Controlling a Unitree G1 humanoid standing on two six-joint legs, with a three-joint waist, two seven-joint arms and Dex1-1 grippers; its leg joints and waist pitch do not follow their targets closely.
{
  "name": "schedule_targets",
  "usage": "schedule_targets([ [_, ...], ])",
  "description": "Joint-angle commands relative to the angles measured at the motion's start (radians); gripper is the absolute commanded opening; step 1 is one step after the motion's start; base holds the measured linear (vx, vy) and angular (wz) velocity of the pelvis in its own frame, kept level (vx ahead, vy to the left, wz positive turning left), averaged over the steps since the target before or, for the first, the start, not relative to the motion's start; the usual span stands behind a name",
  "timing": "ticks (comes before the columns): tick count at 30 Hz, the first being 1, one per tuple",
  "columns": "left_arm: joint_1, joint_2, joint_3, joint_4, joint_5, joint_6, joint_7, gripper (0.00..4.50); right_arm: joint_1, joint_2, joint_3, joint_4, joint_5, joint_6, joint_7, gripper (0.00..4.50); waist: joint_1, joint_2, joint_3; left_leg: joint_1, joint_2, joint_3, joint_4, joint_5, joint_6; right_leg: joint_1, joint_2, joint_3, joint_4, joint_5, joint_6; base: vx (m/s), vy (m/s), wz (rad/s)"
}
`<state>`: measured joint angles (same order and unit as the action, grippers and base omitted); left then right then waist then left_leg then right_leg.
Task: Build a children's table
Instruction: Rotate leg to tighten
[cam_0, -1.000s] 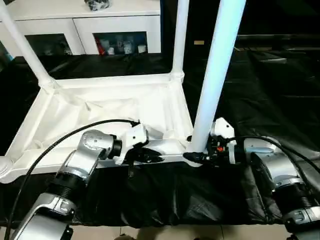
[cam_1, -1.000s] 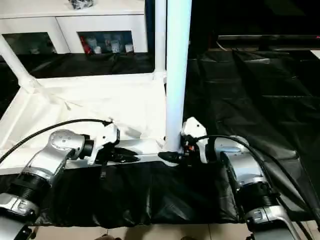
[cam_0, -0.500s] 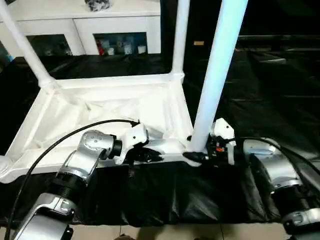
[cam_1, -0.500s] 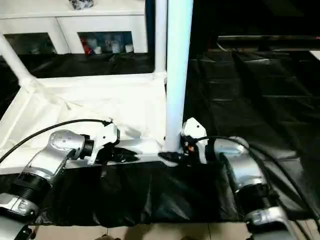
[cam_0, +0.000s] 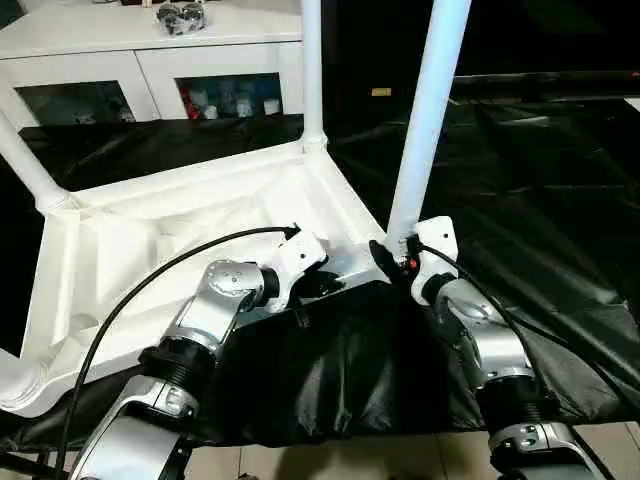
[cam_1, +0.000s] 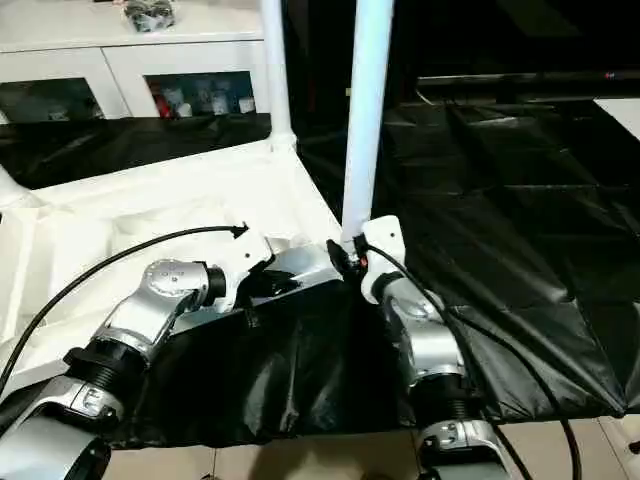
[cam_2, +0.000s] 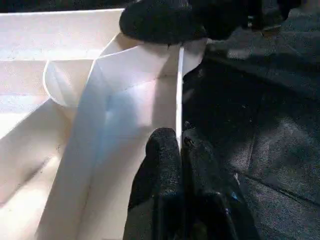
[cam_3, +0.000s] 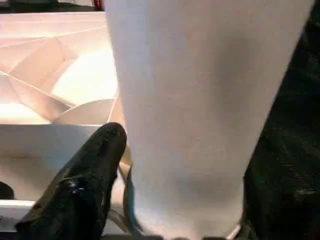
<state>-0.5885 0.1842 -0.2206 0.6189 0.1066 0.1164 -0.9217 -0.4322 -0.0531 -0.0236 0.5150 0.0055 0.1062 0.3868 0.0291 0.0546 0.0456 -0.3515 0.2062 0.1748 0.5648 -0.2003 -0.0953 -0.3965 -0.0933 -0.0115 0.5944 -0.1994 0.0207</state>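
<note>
The white tabletop lay upside down on the black sheet covering the desk, its ribbed underside facing up. Three tubular legs stood in its corner sockets: the near right leg just in front of me, the far right leg behind it, and the far left leg leaning out toward my left. A fourth socket end showed at the near left corner.

My left hand was pinched closed on the thin near rim of the tabletop, one black finger on each side of the edge, a little way left of the near right corner.

My right hand sat at the foot of the near right leg, where it entered its socket. One black finger rested just beside the leg's base on the tabletop side, while the other finger was hidden behind the leg, so I could not tell whether that hand was clamping the leg or merely standing open around it.

Beyond the desk stood a white cabinet with glass doors.
</note>
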Motion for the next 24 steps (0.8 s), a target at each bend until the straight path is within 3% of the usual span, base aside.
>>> schedule_targets([
  [1, -0.016, -0.072, -0.026, -0.01, -0.045, -0.057, 0.004, 0.0, 0.018, 0.09, 0.154, 0.007, 0.031, 0.025, 0.159, 3.55, -0.001, -0.013, -0.037, -0.007, 0.003, 0.005, -0.073, -0.242, 0.028, 0.031, -0.02, 0.014, -0.085, -0.258, -0.179, 0.0, 0.0, 0.0],
  [2, -0.009, -0.054, -0.023, -0.017, -0.049, -0.059, -0.014, 0.0, 0.026, 0.06, 0.156, -0.01, 0.032, 0.021, 0.193, 3.88, -0.002, -0.014, -0.038, -0.009, 0.004, 0.005, -0.073, -0.233, 0.032, 0.034, -0.02, 0.013, -0.084, -0.24, -0.185, 0.0, 0.0, 0.0],
  [5, 0.003, -0.026, -0.022, -0.029, -0.056, -0.064, -0.047, 0.0, 0.036, 0.01, 0.167, -0.03, 0.028, 0.01, 0.235, 4.08, 0.001, -0.015, -0.041, -0.01, 0.004, 0.008, -0.067, -0.194, 0.05, 0.037, -0.02, 0.013, -0.078, -0.182, -0.204, 0.0, 0.0, 0.0],
  [9, 0.04, 0.057, -0.017, -0.073, -0.099, -0.077, -0.198, 0.0, 0.051, -0.165, 0.185, -0.056, 0.044, -0.019, 0.485, 4.08, 0.001, -0.021, -0.04, -0.014, 0.006, 0.01, -0.061, -0.163, 0.082, 0.041, -0.02, 0.012, -0.073, -0.124, -0.232, 0.0, 0.0, 0.0],
  [14, 0.049, 0.083, -0.015, -0.089, -0.113, -0.08, -0.262, 0.0, 0.052, -0.23, 0.197, -0.073, 0.063, -0.007, 0.624, 4.08, 0.004, -0.019, -0.043, -0.013, 0.009, 0.013, -0.054, -0.118, 0.117, 0.043, -0.017, 0.008, -0.061, -0.035, -0.275, 0.0, 0.0, 0.0],
  [20, 0.049, 0.13, -0.025, -0.105, -0.146, -0.059, -0.363, 0.0, 0.01, -0.33, 0.232, -0.055, 0.102, -0.002, 0.85, 4.08, 0.01, -0.019, -0.039, -0.007, 0.015, 0.016, -0.055, -0.169, 0.115, 0.038, -0.018, 0.008, -0.059, -0.055, -0.3, 0.0, 0.0, 0.0],
  [24, 0.047, 0.138, -0.029, -0.102, -0.149, -0.059, -0.383, 0.0, -0.002, -0.342, 0.243, -0.046, 0.104, -0.003, 0.887, 3.82, 0.014, -0.023, -0.04, -0.009, 0.013, 0.017, -0.053, -0.144, 0.119, 0.04, -0.019, 0.008, -0.055, -0.028, -0.307, 0.0, 0.0, 0.0],
])
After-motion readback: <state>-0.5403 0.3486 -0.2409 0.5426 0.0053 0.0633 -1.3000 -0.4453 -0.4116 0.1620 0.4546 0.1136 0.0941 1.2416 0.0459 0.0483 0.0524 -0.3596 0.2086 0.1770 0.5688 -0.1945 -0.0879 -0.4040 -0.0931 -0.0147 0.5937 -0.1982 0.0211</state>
